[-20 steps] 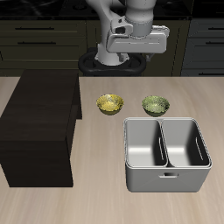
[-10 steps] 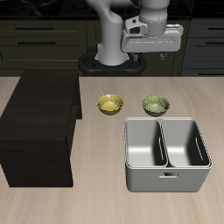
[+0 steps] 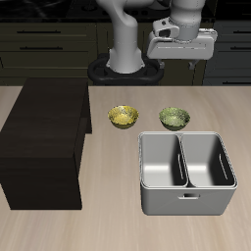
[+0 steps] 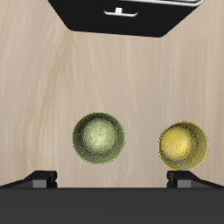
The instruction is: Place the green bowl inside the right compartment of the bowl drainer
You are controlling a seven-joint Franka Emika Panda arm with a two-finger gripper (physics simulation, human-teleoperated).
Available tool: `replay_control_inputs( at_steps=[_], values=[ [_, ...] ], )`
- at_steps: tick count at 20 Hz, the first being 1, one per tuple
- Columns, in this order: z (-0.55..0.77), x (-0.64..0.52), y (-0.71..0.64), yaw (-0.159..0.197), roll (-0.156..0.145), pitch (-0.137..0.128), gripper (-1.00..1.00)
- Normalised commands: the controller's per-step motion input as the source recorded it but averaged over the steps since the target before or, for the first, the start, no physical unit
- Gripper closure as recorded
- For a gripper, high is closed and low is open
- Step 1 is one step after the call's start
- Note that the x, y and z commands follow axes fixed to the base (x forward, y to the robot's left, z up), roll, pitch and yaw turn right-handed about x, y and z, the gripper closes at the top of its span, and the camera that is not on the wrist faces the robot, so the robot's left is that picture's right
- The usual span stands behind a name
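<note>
Green bowl sat on the table behind the bowl drainer; gripper was high above it, fingers spread apart and empty.

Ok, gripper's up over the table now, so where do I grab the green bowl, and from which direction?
Take the green bowl by its rim, coming straight down from above, one finger inside and one outside the wall. It sits upright and open-side up on the table, behind the bowl drainer, clear of the yellow bowl, so the rim looks free all round.

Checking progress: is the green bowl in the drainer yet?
Out. The green bowl sits upright on the table behind the bowl drainer, whose wells are empty.
</note>
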Motion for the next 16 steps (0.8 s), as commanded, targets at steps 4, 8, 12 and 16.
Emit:
replay_control_inputs(
  at_steps=[4, 8, 12, 16],
  values=[
    [-0.06, 0.07, 0.12, 0.007, -0.045, 0.015, -1.00],
    [-0.08, 0.02, 0.13, 0.005, -0.025, 0.017, -1.00],
    [-0.11, 0.04, 0.02, -0.011, -0.031, 0.017, -1.00],
    [-0.24, 0.06, 0.04, 0.014, -0.029, 0.030, -1.00]
  ],
)
